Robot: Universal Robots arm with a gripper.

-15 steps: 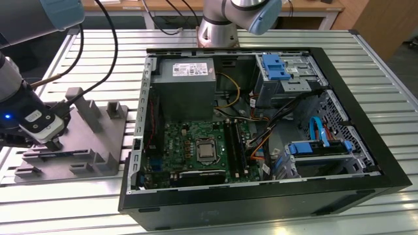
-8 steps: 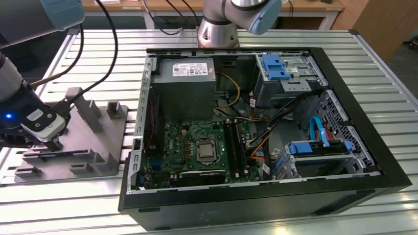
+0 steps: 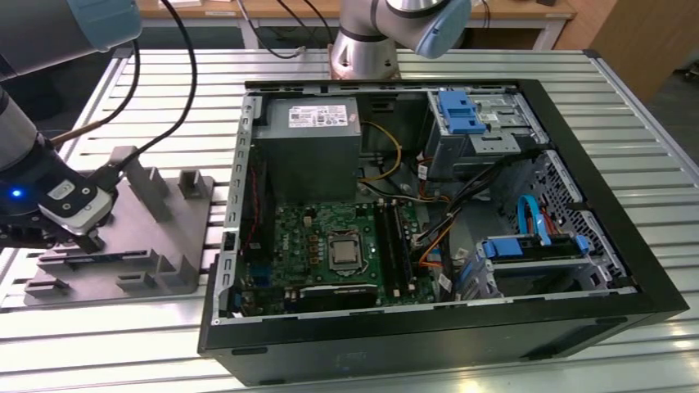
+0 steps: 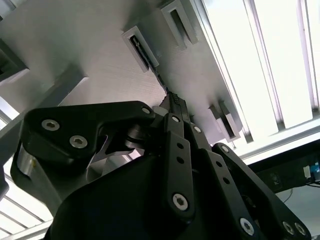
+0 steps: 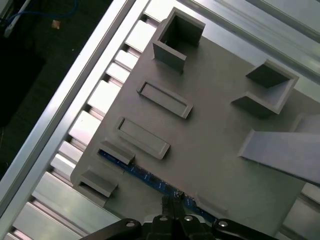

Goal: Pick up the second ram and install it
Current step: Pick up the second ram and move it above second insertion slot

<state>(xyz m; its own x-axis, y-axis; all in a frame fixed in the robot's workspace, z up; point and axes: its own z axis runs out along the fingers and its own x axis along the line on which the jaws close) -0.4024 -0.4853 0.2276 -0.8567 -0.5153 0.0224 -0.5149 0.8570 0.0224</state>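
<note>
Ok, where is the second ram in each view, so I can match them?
Exterior view: the second ram is the dark strip on the grey fixture at the exterior view's left, beneath the gripper.
First wrist view: blue strip on edge along the fixture's side, the gripper shut on it.
Second wrist view: thin dark edge from a slot to the gripper.
Shared landmark: the grey fixture.

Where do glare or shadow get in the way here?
Exterior view: the slatted metal table glares pale, but the black computer case stays readable inside. Second wrist view: its slats blow out white behind the black tool. First wrist view: even light on the grey fixture plate and dark blue memory stick.
</note>
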